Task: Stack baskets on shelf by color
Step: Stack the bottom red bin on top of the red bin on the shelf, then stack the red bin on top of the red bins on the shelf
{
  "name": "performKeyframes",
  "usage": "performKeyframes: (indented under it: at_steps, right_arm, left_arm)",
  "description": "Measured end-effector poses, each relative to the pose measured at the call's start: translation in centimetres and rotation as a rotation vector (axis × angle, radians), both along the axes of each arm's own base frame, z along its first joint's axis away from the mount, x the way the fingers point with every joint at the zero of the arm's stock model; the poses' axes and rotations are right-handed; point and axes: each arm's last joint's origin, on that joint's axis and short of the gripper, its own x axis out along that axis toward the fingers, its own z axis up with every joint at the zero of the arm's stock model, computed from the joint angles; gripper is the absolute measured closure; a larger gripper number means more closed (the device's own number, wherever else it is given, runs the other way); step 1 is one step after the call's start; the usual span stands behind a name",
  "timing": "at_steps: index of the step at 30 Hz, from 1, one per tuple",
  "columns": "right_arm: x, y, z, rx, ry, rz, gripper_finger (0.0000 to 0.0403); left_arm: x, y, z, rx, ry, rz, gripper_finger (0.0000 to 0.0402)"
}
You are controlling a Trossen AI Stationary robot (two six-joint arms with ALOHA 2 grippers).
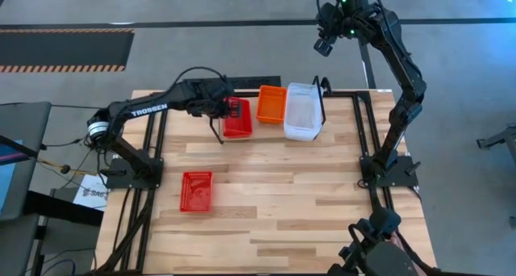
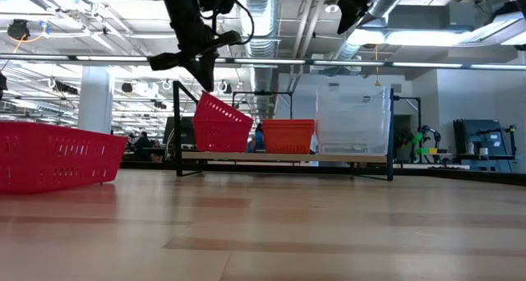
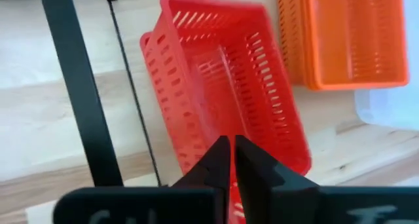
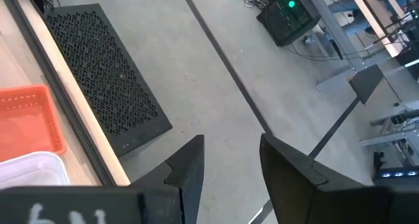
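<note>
So the left claw [image 3: 230, 160] is pinched fully shut, nothing between its tips, hovering right over the red basket [image 1: 237, 117] at the shelf's [image 1: 324, 90] left end. That basket sits tilted, one side kicked up, only half nested in another red basket. Its long axis runs 12 to 6 in the high view, mouth facing up. The orange basket [image 1: 272, 104] sits at its 3 o'clock, the clear basket [image 1: 303, 111] beyond that. A spare red basket [image 1: 197, 190] waits on the table [image 1: 306, 195] around 7. The right claw [image 4: 230, 160] hangs open, off past the table's far edge.

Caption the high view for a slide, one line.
Left gripper shut over tilted red basket on shelf beside orange basket and clear basket; spare red basket on table.
</note>
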Motion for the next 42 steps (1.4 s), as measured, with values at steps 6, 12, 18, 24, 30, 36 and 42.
performKeyframes:
  at_steps: [6,12,18,24,30,36,42]
  right_arm:
    - [0.0,0.0,0.0,0.002,-0.002,-0.002,0.0234]
    - [0.0,0.0,-0.1,0.012,-0.003,-0.007,0.0238]
    - [0.0,0.1,-0.1,0.019,-0.002,-0.009,0.0236]
    - [0.0,0.1,-0.1,0.02,-0.005,-0.011,0.0239]
    - [0.0,0.1,-0.1,0.023,-0.01,-0.015,0.0237]
    - [0.0,0.1,-0.1,0.041,-0.042,-0.041,0.0241]
    - [-0.1,0.1,-0.3,0.057,-0.041,-0.048,0.0243]
  left_arm:
    - [-0.3,-0.1,-1.1,-0.021,0.038,0.006,0.0399]
    - [-0.4,-0.2,-1.5,-0.025,0.045,0.008,0.0401]
    - [0.2,-0.2,-1.2,0.014,0.004,-0.033,0.0401]
    - [1.1,-1.9,0.8,0.028,-0.014,-0.122,0.0401]
    - [0.3,-6.4,4.5,0.048,0.136,-0.128,0.0401]
    - [-2.0,-11.1,7.3,0.093,0.27,-0.02,0.0401]
    - [-2.6,-14.3,6.7,0.09,0.237,-0.04,0.0401]
